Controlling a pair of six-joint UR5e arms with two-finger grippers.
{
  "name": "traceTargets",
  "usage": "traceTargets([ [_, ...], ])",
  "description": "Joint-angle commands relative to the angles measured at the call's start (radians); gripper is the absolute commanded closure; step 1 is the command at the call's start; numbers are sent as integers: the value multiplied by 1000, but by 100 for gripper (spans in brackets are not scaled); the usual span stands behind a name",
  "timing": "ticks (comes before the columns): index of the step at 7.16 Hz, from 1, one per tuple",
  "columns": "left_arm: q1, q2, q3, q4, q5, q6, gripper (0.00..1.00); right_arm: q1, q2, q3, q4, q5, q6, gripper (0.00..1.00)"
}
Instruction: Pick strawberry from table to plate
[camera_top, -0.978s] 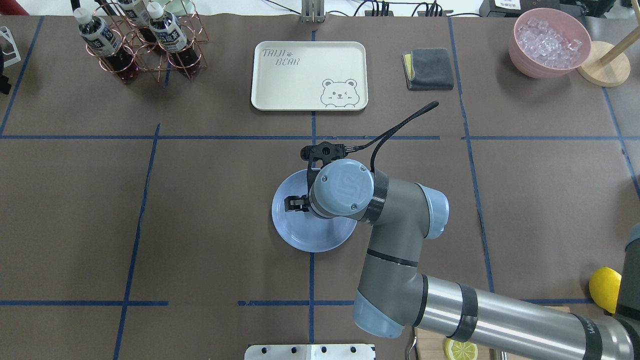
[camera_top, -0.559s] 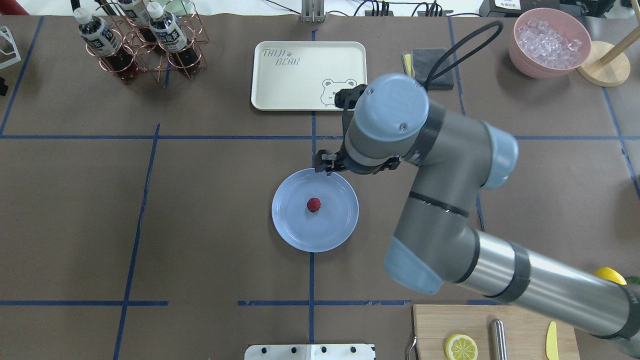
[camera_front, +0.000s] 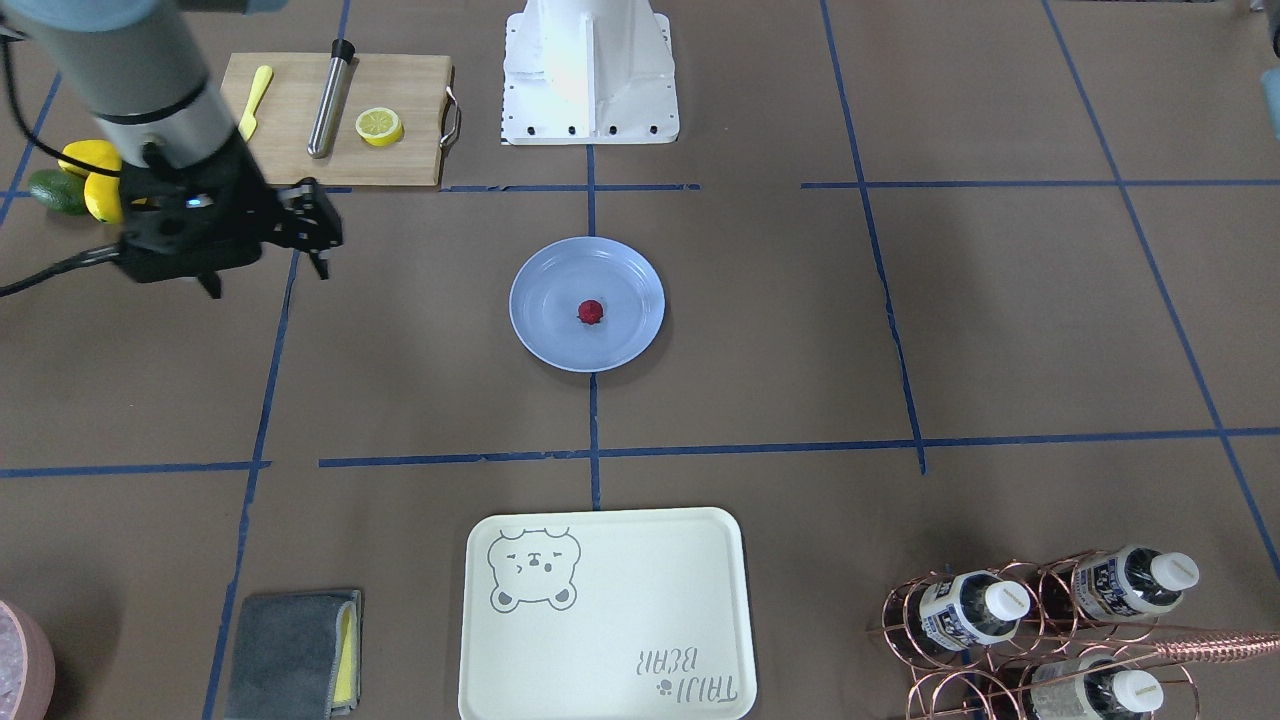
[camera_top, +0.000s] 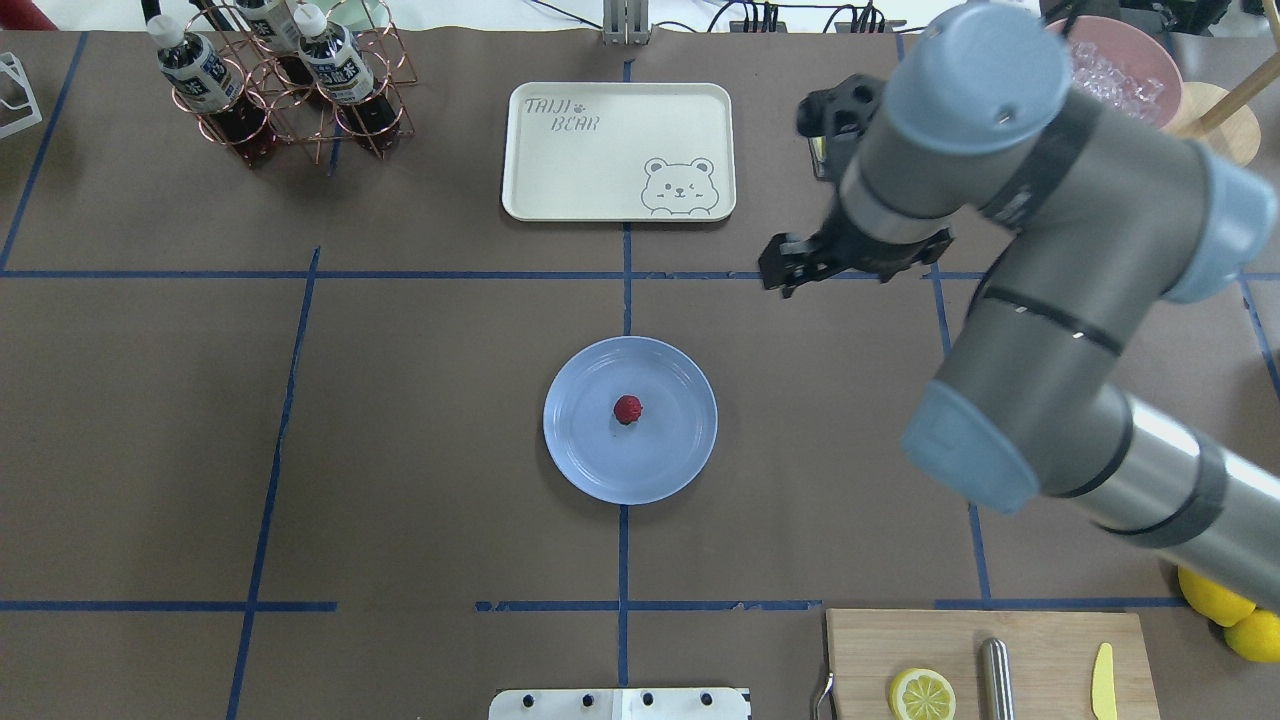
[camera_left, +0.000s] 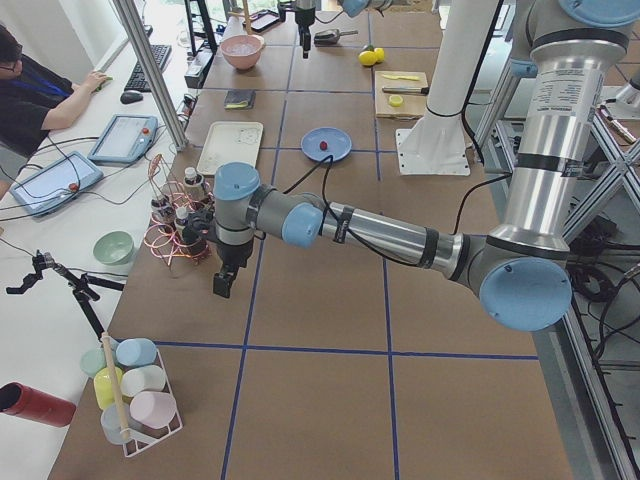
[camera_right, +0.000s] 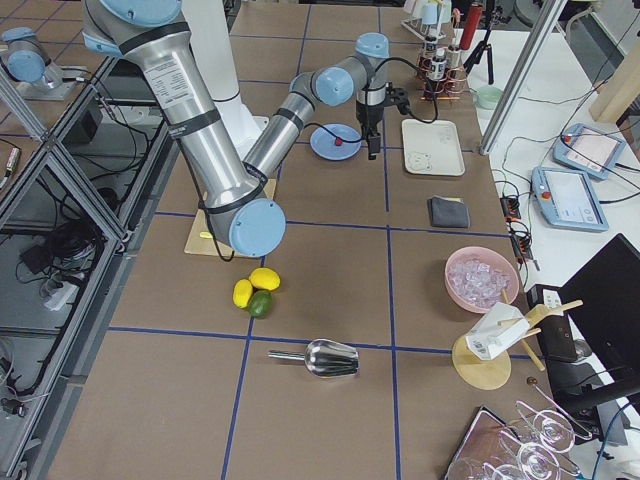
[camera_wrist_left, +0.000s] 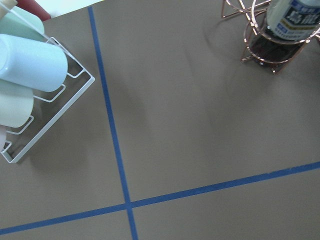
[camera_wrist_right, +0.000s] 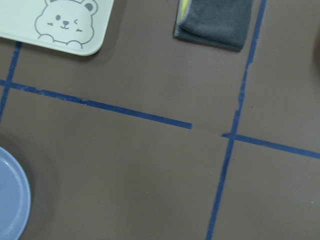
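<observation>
The strawberry (camera_top: 628, 409) (camera_front: 591, 312), small and dark red, lies in the middle of the light blue plate (camera_top: 590, 450) (camera_front: 545, 320), which rests on the brown table (camera_top: 420, 420). My right gripper (camera_top: 785, 272) (camera_front: 318, 235) hangs open and empty above the table, off the plate toward its far right. The right wrist view catches only the plate's rim (camera_wrist_right: 10, 200). My left gripper (camera_left: 222, 285) shows only in the exterior left view, beside the bottle rack; it is empty, but I cannot tell whether it is open or closed.
A cream bear-print tray (camera_top: 618, 150) lies beyond the plate, with a grey cloth (camera_front: 290, 650) to its right. Bottles in a copper rack (camera_top: 280, 80) stand far left. A cutting board (camera_top: 1040, 650) with a lemon half is near right, and lemons (camera_top: 1230, 610) lie beside it.
My right gripper has let go of the strawberry on the plate, risen, and swung away toward the far right. The strawberry stays at the plate's centre.
</observation>
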Motion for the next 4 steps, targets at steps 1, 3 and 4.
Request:
traceTargets([
  [1,-51,58,75,40,-105,97,0,191,-197,-5,-2,89,-318,0],
  [3,-53,103,69,39,-122,99,0,362,-282,-101,0,200,-541,0],
  [4,-53,107,69,36,-123,99,0,423,-295,-167,0,225,-663,0],
])
